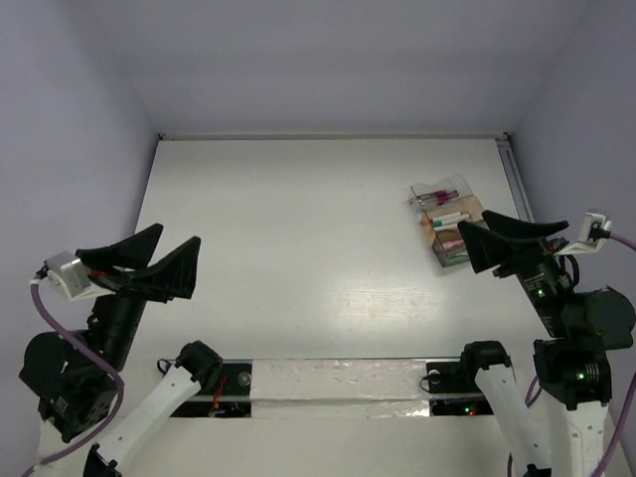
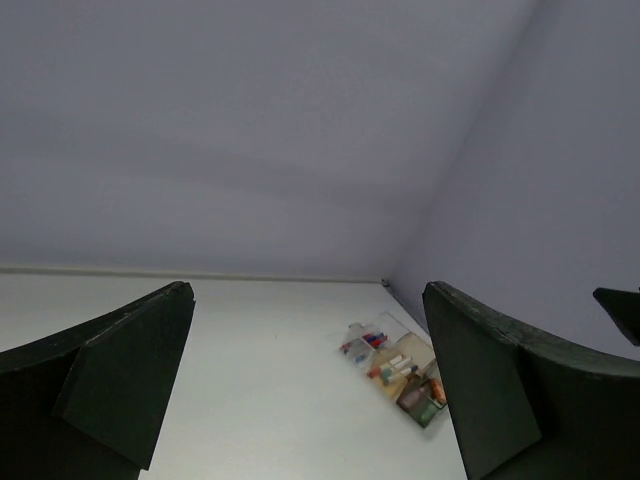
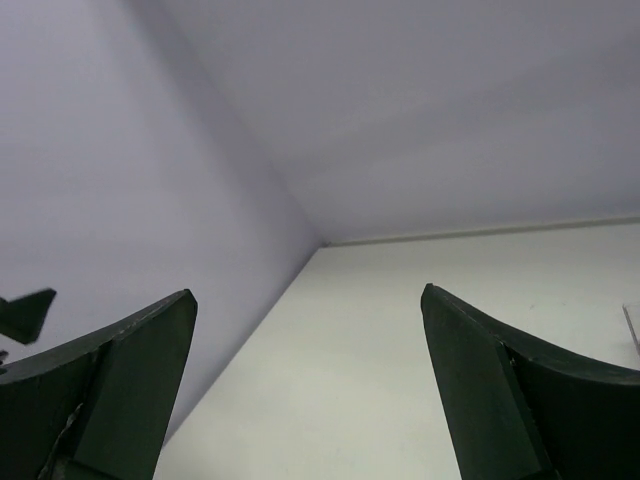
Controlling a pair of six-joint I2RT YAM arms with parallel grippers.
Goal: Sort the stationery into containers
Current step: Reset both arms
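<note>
You had the left gripper (image 1: 177,238) with jaws spread wide, holding nothing; the box (image 1: 430,232) sat well apart from them. The right gripper (image 1: 473,223) jaws were also wide and empty, high above the table, with the stationery (image 1: 444,218) lying in the box's compartments.

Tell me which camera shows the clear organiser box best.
Top external: the organiser box is seen from above, compartments distinct, only its near corner behind the right gripper. Left wrist shows the organiser box small, far off and slanted. Right wrist shows no recognisable part of it.
</note>
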